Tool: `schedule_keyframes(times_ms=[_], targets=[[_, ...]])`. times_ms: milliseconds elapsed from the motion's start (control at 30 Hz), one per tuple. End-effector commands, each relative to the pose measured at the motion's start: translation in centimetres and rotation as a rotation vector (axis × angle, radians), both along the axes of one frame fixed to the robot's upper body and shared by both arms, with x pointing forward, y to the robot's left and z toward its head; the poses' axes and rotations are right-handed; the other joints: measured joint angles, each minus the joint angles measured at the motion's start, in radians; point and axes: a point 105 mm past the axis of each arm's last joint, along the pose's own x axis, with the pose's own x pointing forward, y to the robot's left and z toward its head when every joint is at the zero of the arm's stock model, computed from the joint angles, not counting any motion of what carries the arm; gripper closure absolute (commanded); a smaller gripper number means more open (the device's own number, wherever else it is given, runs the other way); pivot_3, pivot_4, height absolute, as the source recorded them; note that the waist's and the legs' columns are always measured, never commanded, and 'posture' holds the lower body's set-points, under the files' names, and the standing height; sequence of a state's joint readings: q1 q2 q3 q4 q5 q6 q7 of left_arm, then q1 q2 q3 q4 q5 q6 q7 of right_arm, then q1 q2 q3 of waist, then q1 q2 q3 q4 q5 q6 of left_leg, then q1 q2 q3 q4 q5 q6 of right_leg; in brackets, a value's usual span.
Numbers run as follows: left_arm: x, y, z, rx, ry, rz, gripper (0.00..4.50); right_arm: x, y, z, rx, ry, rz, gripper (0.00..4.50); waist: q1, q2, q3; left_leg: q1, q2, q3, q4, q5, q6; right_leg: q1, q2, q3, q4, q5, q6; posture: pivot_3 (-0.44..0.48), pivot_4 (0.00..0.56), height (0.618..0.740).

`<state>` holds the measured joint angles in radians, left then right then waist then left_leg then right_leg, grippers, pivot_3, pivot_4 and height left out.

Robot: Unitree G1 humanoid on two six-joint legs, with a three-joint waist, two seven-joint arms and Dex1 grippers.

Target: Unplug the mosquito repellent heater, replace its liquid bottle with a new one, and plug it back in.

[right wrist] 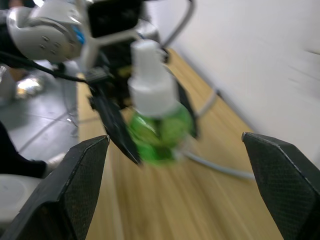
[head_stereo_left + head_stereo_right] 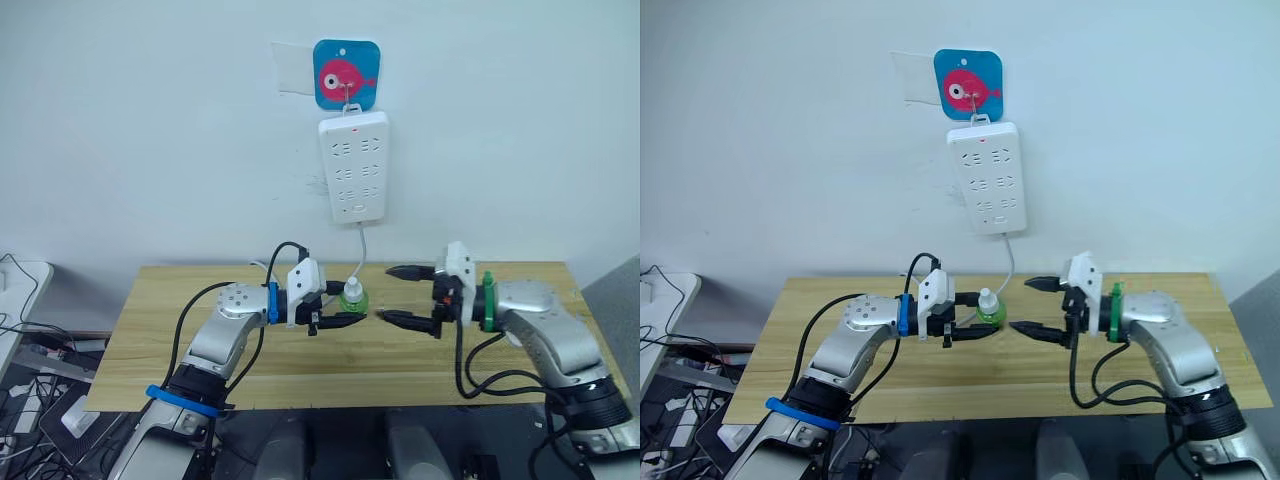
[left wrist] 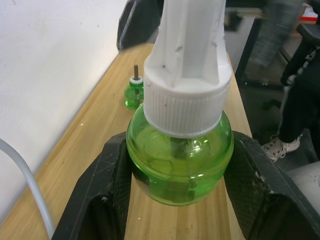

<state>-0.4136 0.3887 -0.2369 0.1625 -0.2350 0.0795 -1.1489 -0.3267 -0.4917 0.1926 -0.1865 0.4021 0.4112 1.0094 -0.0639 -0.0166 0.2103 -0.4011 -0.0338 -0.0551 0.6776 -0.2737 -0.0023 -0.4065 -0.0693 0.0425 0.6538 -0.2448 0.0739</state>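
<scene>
Firmly clamped between the black fingers (image 3: 112,195) of the left gripper (image 2: 350,306): a green liquid bottle (image 3: 180,160), held upright in the air above the wooden table (image 2: 180,300), just below the wall-hung power strip (image 2: 353,165). Topped with a ribbed white screw cap (image 3: 182,107) and a tall white cover above it.

Likely light, rigid plastic with smooth, rounded walls, so prone to slipping or spinning under a twist. Best held low around the bulging belly, as now, leaving the ribbed cap free for the other claw. Liquid inside, so better kept upright once uncapped.

Spread wide and holding nothing: the right gripper (image 2: 388,293), hovering just beside the bottle and facing it, apart from the cap.

Further along the table by the wall: a second green bottle (image 3: 134,95), uncapped, with a thin bare wick sticking up; fragile-looking, easily knocked over.

Trailing down from the power strip to the table right behind the held bottle: a white cable (image 2: 362,250), a likely snag for either claw. Above the strip, a fish-printed wall hook (image 2: 346,73). Sockets seemingly unoccupied.
</scene>
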Motion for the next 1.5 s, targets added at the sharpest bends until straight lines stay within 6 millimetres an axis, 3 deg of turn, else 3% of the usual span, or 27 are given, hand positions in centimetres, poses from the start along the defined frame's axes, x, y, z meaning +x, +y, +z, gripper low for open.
schedule_keyframes(times_ms=[33,200,600,867,1000,1200,1433,1500], targets=[[0.0,-0.3,0.9,-0.015,-0.040,-0.021,2.27,0.1,2.3,1.1,0.020,-0.083,0.010,0.04,0.000,0.000,0.000,0.000,0.000,0.000,0.000,0.000,0.000,0.000,0.000,0.000,0.000,0.000,0.000,-0.113,0.169,0.740],[-0.3,-0.5,0.8,-0.014,-0.037,-0.029,2.27,1.8,3.6,1.0,0.024,-0.131,-0.075,0.04,0.007,0.000,0.000,0.000,-0.001,0.000,0.000,0.000,0.000,0.000,-0.001,0.000,0.000,0.000,0.000,-0.107,0.167,0.740],[-0.3,-0.5,0.7,-0.009,-0.032,-0.033,2.27,4.1,-2.5,2.0,-0.038,-0.181,-0.214,0.04,0.005,0.000,0.000,0.000,-0.002,0.000,0.001,0.000,0.000,0.000,-0.001,0.000,0.002,0.000,0.000,-0.132,0.169,0.740],[-0.3,-0.4,0.5,-0.005,-0.028,-0.040,2.27,2.4,-5.0,2.4,-0.052,-0.115,-0.159,0.04,0.004,0.000,0.000,0.000,-0.002,0.000,0.001,0.000,0.000,0.000,-0.002,0.001,0.001,0.000,0.000,-0.143,0.174,0.740],[-0.4,-0.5,0.5,-0.003,-0.027,-0.044,2.27,1.1,-3.8,1.7,-0.049,-0.075,-0.088,0.04,-0.004,0.000,0.000,0.000,0.000,0.000,0.000,0.000,0.000,0.000,0.000,0.000,0.002,0.000,0.000,-0.140,0.175,0.740],[-0.4,-0.3,0.4,0.002,-0.025,-0.047,2.27,-0.8,-0.6,2.8,0.050,0.004,0.019,0.04,-0.015,0.000,0.000,0.000,0.000,0.000,0.000,0.000,0.000,0.000,0.000,0.000,0.002,0.000,0.000,-0.140,0.178,0.740],[-0.6,-0.5,0.2,0.011,-0.031,-0.054,2.27,-1.0,2.5,3.1,0.109,0.014,0.035,0.04,-0.016,0.000,0.000,0.000,0.000,0.000,0.000,0.000,0.000,0.000,0.000,0.000,0.002,0.000,0.000,-0.130,0.179,0.740],[-0.7,-0.6,0.2,0.009,-0.028,-0.056,2.27,-0.8,2.8,2.8,0.087,-0.018,0.033,0.41,-0.015,0.000,0.000,0.000,0.000,0.000,0.000,0.000,0.000,0.000,0.000,0.000,0.002,0.000,0.000,-0.128,0.180,0.740]])
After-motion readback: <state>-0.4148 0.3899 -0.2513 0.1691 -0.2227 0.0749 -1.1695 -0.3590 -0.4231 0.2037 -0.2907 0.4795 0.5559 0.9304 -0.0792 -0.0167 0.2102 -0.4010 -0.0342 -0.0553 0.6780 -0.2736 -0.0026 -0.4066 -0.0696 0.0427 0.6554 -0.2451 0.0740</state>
